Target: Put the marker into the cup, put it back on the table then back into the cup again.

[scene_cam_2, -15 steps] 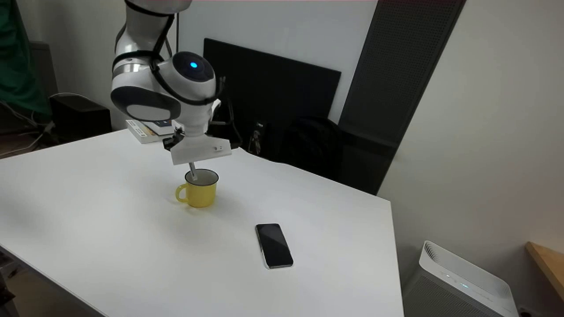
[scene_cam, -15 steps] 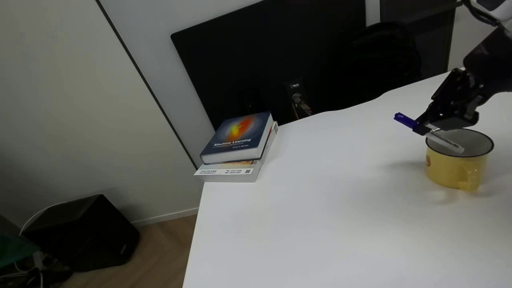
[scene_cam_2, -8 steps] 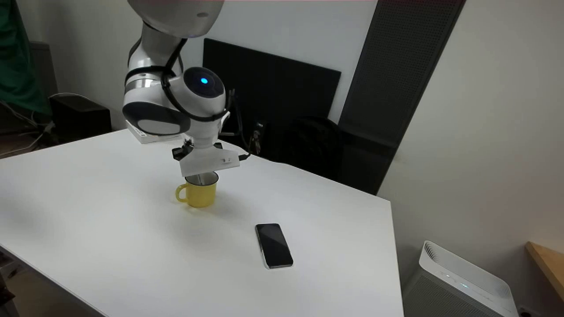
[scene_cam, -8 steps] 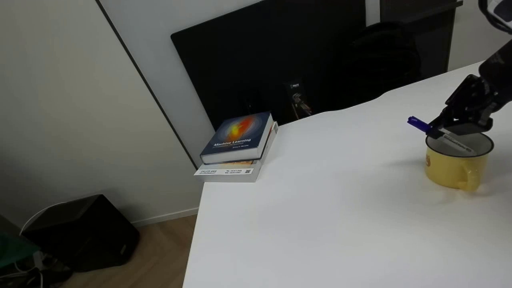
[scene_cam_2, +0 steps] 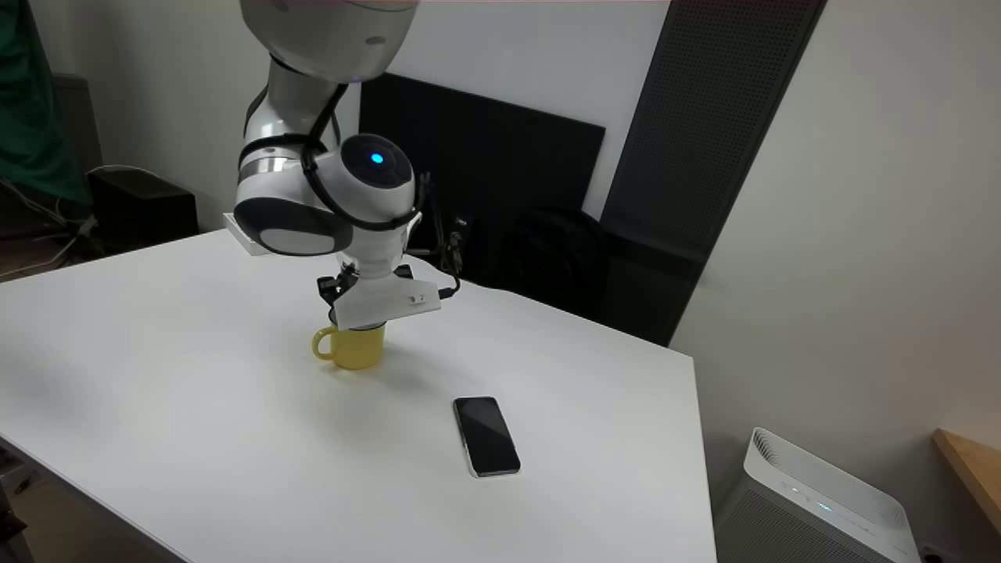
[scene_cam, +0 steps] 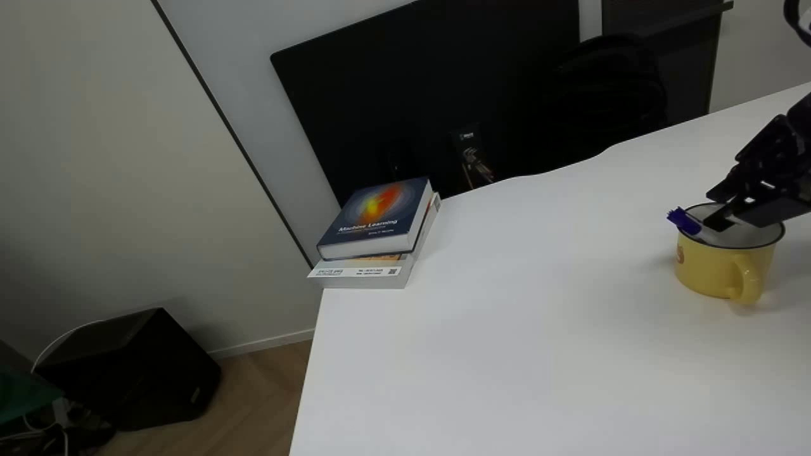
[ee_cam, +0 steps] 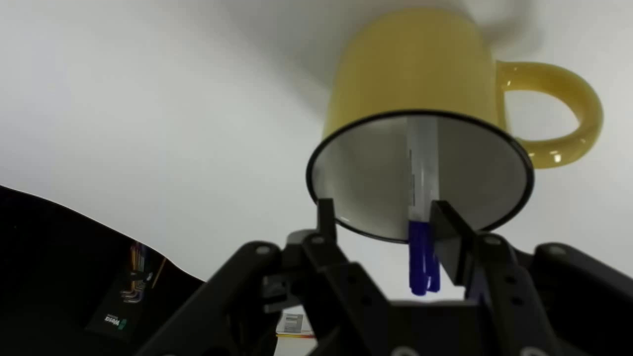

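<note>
Your gripper (ee_cam: 382,212) stands at the mouth of the yellow cup (ee_cam: 415,69), its two fingers (ee_cam: 326,220) spread apart with a clear gap between them. The marker (ee_cam: 423,168) is in the cup, leaning: its pale body runs down inside, and its blue cap (ee_cam: 419,257) pokes out past the dark rim. In the wrist view you see the marker close beside the finger on the right; whether they touch, you cannot tell. The finger on the left is apart from it.

In both exterior views the cup stands upright on the white table (scene_cam_2: 586,375), and in an exterior view your arm (scene_cam_2: 305,180) hides most of its opening. A phone (scene_cam_2: 486,436) lies flat on the table, well apart from the cup. By the table's edge sits a stack of books (scene_cam: 374,218), a black box (scene_cam: 127,370) is on the floor (scene_cam: 269,386) past that edge, and a white appliance (scene_cam_2: 813,500) stands beside the table.
</note>
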